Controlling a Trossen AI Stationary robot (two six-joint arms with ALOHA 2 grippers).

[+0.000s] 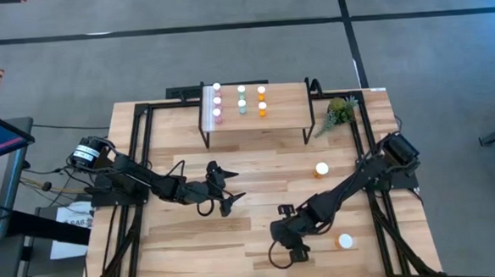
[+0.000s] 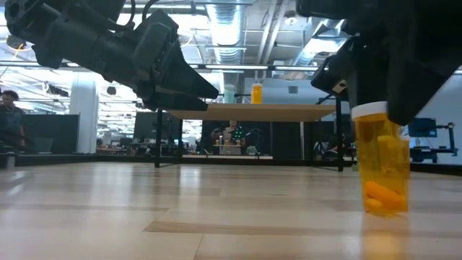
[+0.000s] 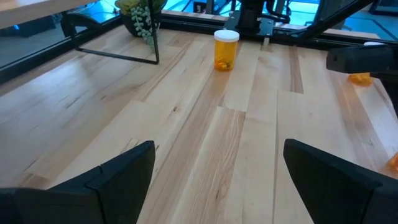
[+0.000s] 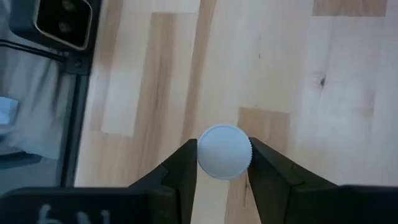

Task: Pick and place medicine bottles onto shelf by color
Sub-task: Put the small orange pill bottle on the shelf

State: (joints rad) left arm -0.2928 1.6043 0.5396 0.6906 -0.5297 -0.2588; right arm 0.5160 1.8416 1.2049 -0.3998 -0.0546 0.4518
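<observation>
The shelf [image 1: 284,111] stands at the far middle of the table. On it stand pink bottles [image 1: 217,100], teal bottles [image 1: 241,101] and orange bottles [image 1: 262,99], each colour in its own line. My right gripper [image 1: 292,238] is near the table's front edge and is shut on an orange bottle [image 2: 382,166], which is hidden under the gripper in the high view. My left gripper [image 1: 225,190] hovers open and empty over the middle of the table; its fingers also show apart in its wrist view [image 3: 217,186]. My right gripper [image 4: 224,150] pinches the orange bottle's white cap [image 4: 214,155] between its two fingers [image 4: 180,174], one on each side of the cap. The fingers come from above, pointing down. The bottle is upright, and its base [image 2: 384,209] appears to rest on the table.
Two loose orange bottles stand on the table's right half, one at mid depth [image 1: 322,169] and one near the front [image 1: 345,242]. A small green plant [image 1: 339,112] stands by the shelf's right legs. Bare wood lies between the grippers and the shelf.
</observation>
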